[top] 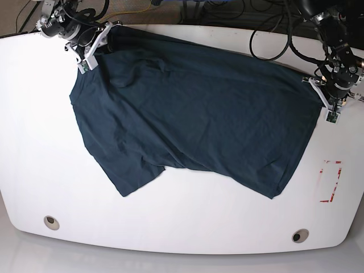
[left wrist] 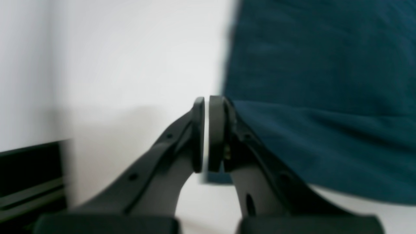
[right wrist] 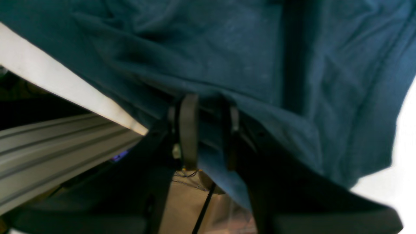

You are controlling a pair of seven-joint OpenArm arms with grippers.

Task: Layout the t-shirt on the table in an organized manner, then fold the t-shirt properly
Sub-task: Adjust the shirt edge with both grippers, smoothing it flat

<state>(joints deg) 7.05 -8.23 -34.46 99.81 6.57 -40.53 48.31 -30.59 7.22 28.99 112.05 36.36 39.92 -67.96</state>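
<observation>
The dark teal t-shirt (top: 187, 114) lies spread and wrinkled across the white table (top: 170, 227), running from the far left corner to the right edge. At that far left corner my right gripper (top: 91, 54) is partly open around the shirt's edge. In the right wrist view, cloth (right wrist: 227, 48) is bunched between the fingers of the right gripper (right wrist: 209, 107), over the table edge (right wrist: 48, 78). My left gripper (top: 330, 111) sits at the shirt's right edge. The left wrist view shows it (left wrist: 206, 100) shut on the shirt's edge, and the shirt (left wrist: 325, 81) lies against its right finger.
A red tape rectangle (top: 331, 181) marks the table near the right edge. Two round grommet holes (top: 51, 222) (top: 300, 235) sit near the front corners. Cables (top: 267, 34) run along the back edge. A metal frame rail (right wrist: 48, 146) lies below the table's far left edge.
</observation>
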